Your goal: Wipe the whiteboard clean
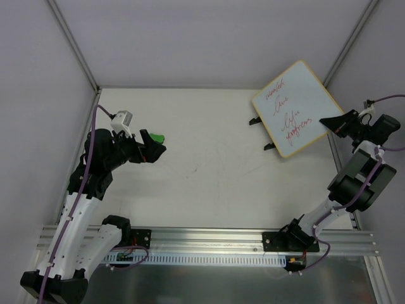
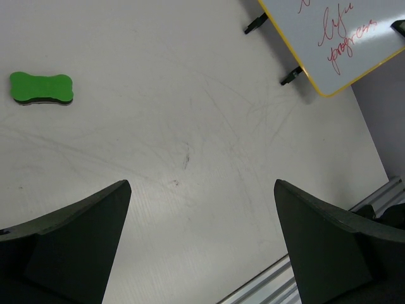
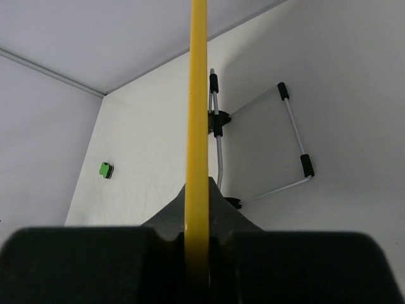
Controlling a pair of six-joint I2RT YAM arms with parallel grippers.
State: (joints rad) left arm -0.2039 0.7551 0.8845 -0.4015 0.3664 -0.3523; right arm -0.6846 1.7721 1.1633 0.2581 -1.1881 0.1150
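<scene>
The whiteboard (image 1: 297, 104) stands tilted at the far right, white with a yellow frame and red handwriting; it also shows in the left wrist view (image 2: 345, 38). My right gripper (image 1: 337, 123) is shut on the board's right edge, seen edge-on as a yellow strip (image 3: 197, 126) between its fingers. The green eraser (image 1: 159, 137) lies on the table at the left, also seen in the left wrist view (image 2: 41, 88) and the right wrist view (image 3: 104, 170). My left gripper (image 1: 152, 147) is open and empty, just near the eraser.
The board's wire stand with black feet (image 3: 278, 136) sticks out behind it. Grey enclosure walls close the back and sides. An aluminium rail (image 1: 209, 239) runs along the near edge.
</scene>
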